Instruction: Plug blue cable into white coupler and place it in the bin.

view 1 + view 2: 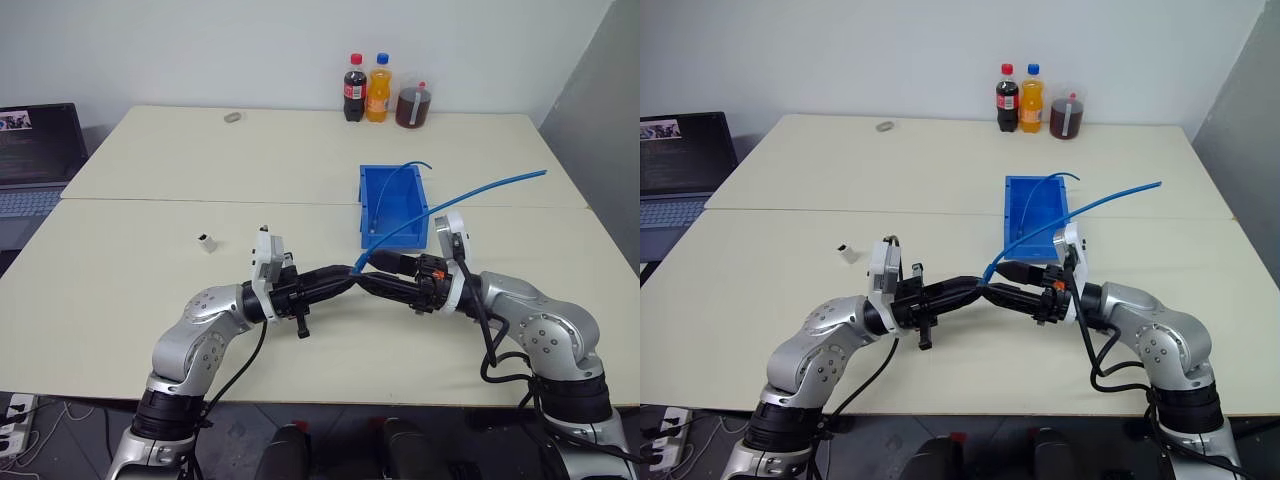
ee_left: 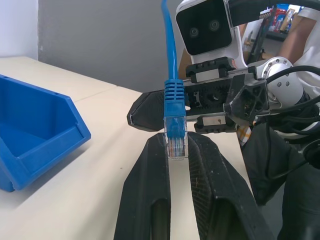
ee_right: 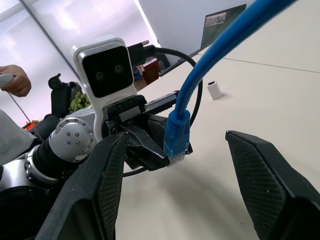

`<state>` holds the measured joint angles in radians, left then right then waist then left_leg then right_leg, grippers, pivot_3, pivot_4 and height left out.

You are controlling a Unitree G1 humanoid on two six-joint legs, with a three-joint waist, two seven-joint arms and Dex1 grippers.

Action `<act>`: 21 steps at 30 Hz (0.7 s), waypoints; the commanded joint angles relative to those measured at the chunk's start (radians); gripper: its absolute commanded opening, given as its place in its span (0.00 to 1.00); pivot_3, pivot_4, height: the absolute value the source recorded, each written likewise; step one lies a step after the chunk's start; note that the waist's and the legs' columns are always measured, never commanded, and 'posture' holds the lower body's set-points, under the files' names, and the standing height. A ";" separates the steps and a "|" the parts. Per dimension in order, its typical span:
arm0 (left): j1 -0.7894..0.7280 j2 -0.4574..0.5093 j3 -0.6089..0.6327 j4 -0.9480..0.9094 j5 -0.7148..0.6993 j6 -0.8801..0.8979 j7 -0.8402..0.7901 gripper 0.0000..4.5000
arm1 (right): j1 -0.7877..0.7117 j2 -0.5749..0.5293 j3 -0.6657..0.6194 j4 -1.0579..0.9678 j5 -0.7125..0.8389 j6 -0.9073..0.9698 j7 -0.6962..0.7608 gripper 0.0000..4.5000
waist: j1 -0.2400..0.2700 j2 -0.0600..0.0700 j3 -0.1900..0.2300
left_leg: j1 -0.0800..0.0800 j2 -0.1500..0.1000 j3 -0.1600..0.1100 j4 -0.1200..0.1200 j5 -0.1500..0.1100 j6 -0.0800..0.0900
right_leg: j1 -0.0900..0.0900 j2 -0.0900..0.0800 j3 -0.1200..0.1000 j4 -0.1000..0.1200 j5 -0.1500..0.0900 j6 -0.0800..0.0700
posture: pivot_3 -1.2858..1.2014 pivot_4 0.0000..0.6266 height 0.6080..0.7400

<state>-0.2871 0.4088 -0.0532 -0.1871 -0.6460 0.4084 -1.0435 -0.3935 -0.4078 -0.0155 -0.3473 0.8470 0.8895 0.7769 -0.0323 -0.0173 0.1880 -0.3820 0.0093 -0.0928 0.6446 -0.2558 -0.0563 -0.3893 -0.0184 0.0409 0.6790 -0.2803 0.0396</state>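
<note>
My left gripper [image 2: 176,145] is shut on the clear plug of the blue cable [image 2: 174,107], holding it above the table in front of me. From there the cable [image 1: 470,195] rises to the right, over the near corner of the bin [image 1: 393,205]. Pointing toward the left gripper, my right gripper [image 3: 175,137] is open, with its wide-apart fingers on either side of the plug [image 3: 176,135] and not touching it. The white coupler [image 1: 207,242] lies on the table to the left, apart from both grippers. A second blue cable [image 1: 400,175] sits in the bin.
Two soda bottles [image 1: 366,88] and a jug of dark drink [image 1: 412,105] stand at the table's far edge. A small grey object [image 1: 233,117] lies at the far left. A laptop [image 1: 35,150] sits beyond the table's left edge. A person's hand [image 3: 15,82] shows in the background.
</note>
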 commanded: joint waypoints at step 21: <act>-0.010 0.039 0.044 -0.085 -0.124 0.118 -0.016 0.05 | -0.034 -0.023 -0.006 -0.001 0.076 0.014 0.067 0.50 | 0.000 0.000 0.000 | 0.000 0.000 0.000 -0.001 0.000 0.000 | 0.000 0.000 0.000 -0.001 0.000 0.000 | 0.52 0.24 1.00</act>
<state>-0.2869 0.4385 -0.0306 -0.2375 -0.7480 0.5297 -1.0548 -0.4094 -0.4255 -0.0112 -0.3384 0.8893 0.9061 0.8278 -0.0323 -0.0172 0.1881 -0.3821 0.0095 -0.0930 0.6440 -0.2558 -0.0563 -0.3894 -0.0184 0.0407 0.6784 -0.2804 0.0397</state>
